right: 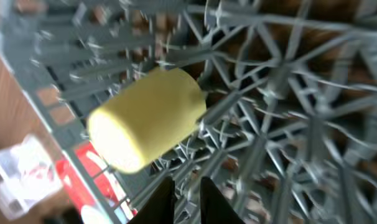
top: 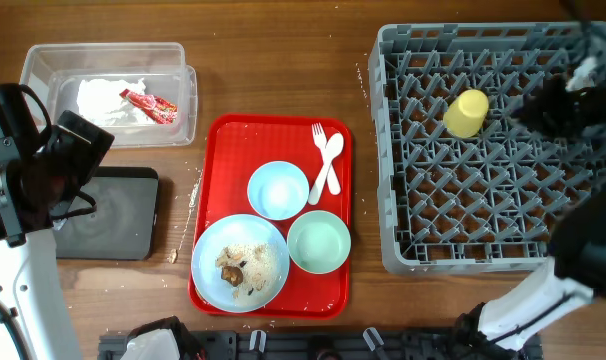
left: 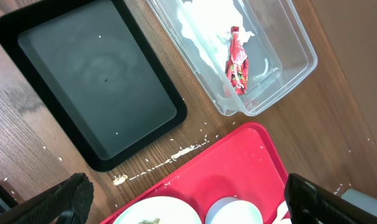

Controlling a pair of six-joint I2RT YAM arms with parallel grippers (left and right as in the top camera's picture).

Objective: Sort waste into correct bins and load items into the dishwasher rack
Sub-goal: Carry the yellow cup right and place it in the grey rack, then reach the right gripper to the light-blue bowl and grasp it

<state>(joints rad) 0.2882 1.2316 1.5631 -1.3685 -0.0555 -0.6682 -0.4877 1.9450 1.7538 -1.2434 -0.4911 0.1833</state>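
Observation:
The yellow cup (top: 467,113) lies on its side among the pegs of the grey dishwasher rack (top: 398,150); it also shows in the right wrist view (right: 148,118). My right gripper (right: 182,199) hangs above the rack (right: 288,93) just beside the cup, fingers nearly together and empty; in the overhead view it (top: 545,105) is blurred. My left gripper (left: 188,190) is wide open and empty, above the black tray (left: 95,87). The clear tub (top: 43,70) holds white napkins (top: 108,100) and the red-and-white wrapper (top: 150,104).
The red tray (top: 218,140) carries a light blue bowl (top: 278,189), a pale green bowl (top: 319,241), a blue plate (top: 240,263) with rice and brown scraps, and a white fork and spoon (top: 326,160). The black tray (top: 113,215) lies left of it, partly under my left arm.

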